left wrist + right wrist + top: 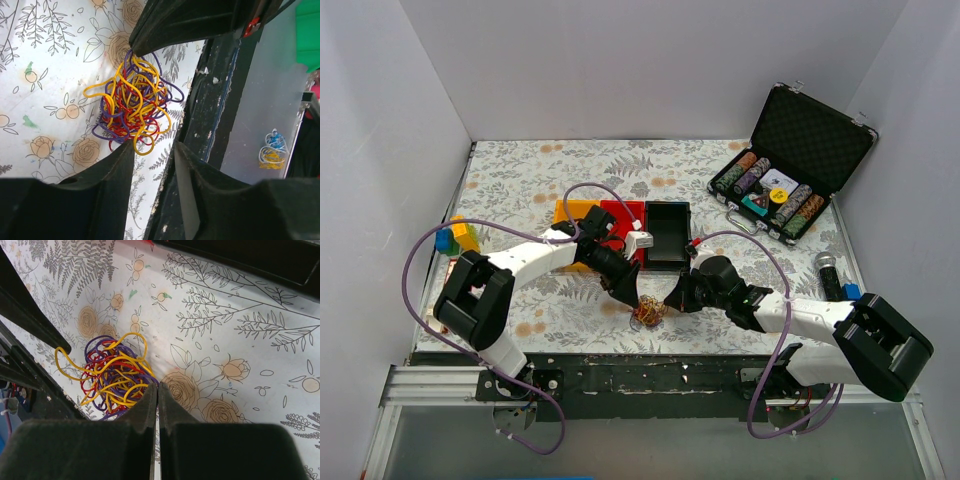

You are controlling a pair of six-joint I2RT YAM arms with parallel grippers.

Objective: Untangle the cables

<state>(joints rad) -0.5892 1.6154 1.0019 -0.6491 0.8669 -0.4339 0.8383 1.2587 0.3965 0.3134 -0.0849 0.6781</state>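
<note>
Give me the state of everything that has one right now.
cables, one tangled clump.
left gripper, open, at the clump's edge.
right gripper, shut at the clump's edge, pinch unclear.
chip case, lid open.

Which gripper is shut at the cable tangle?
The right gripper: its fingers meet, tips at the edge of the cables. The left gripper shows a clear gap between its fingers.

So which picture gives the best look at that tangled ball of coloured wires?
The left wrist view: the cables lie in plain view, with yellow, purple and red strands each distinct. The right wrist view shows them nearly as well, though its fingers cover the near edge. From the top they're a tiny clump.
</note>
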